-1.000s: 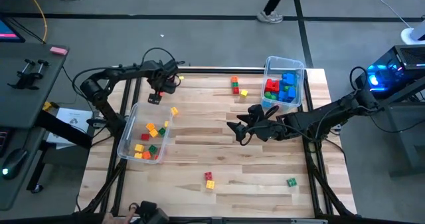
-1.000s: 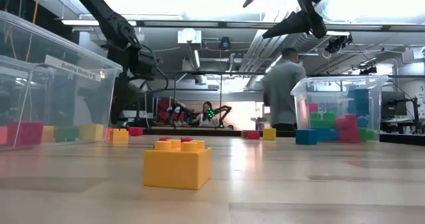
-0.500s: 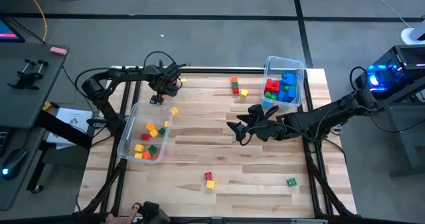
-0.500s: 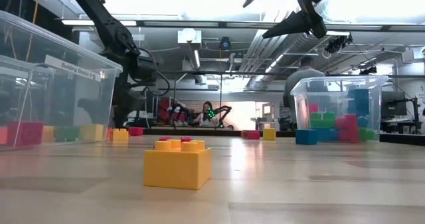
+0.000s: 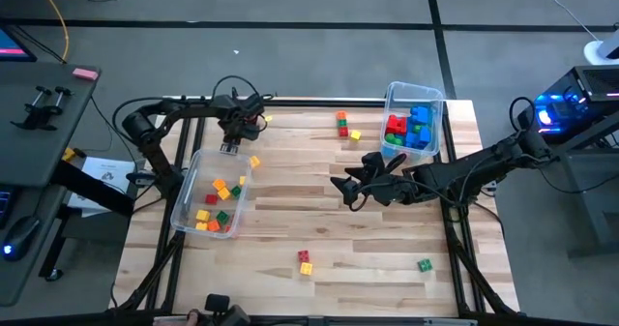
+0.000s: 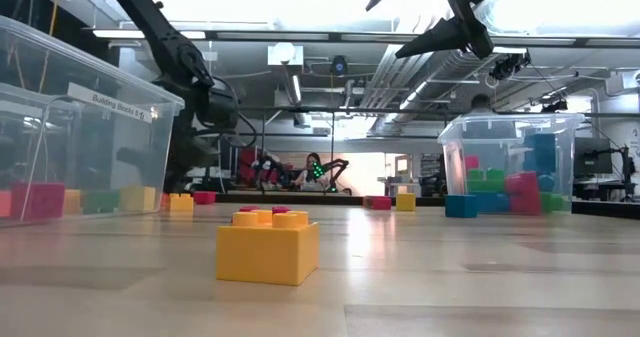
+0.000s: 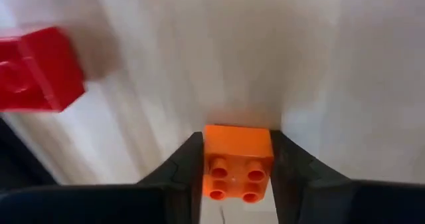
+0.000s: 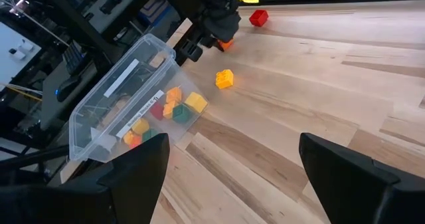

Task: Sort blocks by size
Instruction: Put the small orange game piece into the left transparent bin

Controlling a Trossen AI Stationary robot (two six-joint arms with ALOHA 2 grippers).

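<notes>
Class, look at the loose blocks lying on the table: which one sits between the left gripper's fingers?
The orange block, studs facing the wrist camera, sits between the left gripper fingers. The red block beside it lies clear of them.

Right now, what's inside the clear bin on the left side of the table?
The left bin holds a loose scatter of small blocks in yellow, orange, red and green. They lie toward its near end. Whether more sit beneath those cannot be seen from above.

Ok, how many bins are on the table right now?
2. The left bin sits at the table's left edge; the right bin at its far right corner. No others show.
</notes>
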